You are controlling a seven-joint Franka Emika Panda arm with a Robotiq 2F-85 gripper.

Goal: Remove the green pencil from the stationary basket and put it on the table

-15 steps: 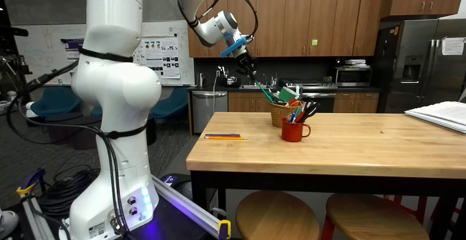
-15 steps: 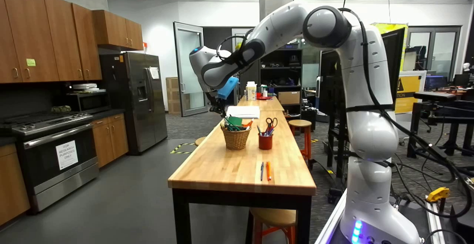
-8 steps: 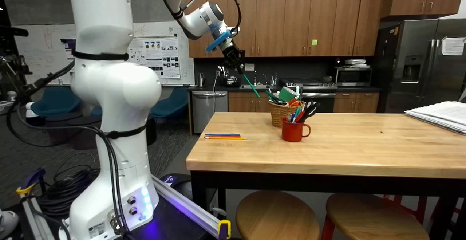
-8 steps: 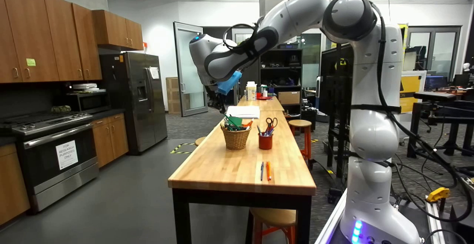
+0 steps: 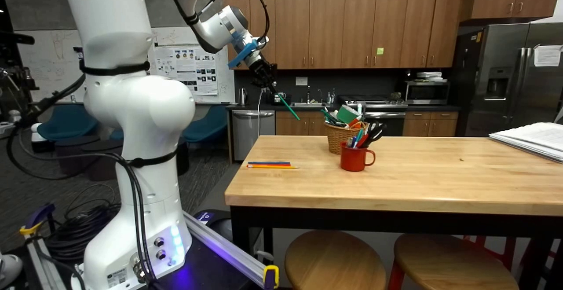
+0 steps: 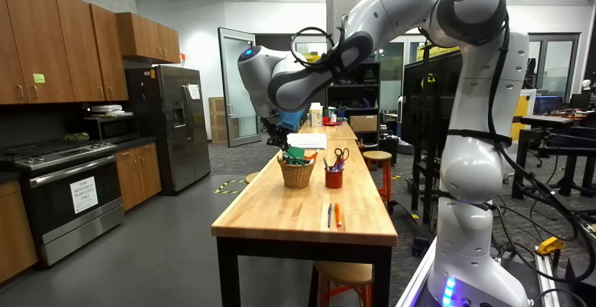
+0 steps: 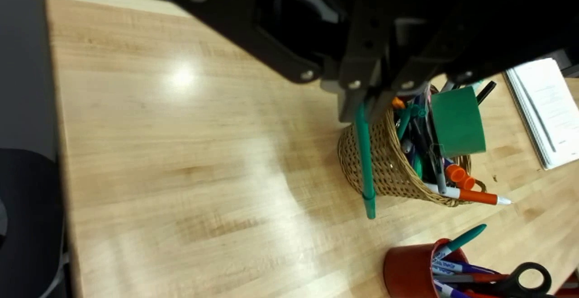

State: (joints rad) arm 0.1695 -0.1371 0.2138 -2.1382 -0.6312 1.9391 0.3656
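Gripper (image 7: pixel 363 109) clamps the tilted green pencil (image 7: pixel 366 164) above the table (image 7: pixel 181 189). In an exterior view, the basket (image 5: pixel 335 138) stands apart at right.

"What's moved?"
"The green pencil (image 5: pixel 288 107): in an exterior view, its lower end no longer reaches the stationary basket (image 5: pixel 337 138) but hangs apart."
"And the gripper (image 5: pixel 274 90)?"
"Farther from the basket too, and the arm's elbow (image 6: pixel 476 11) now stands higher."
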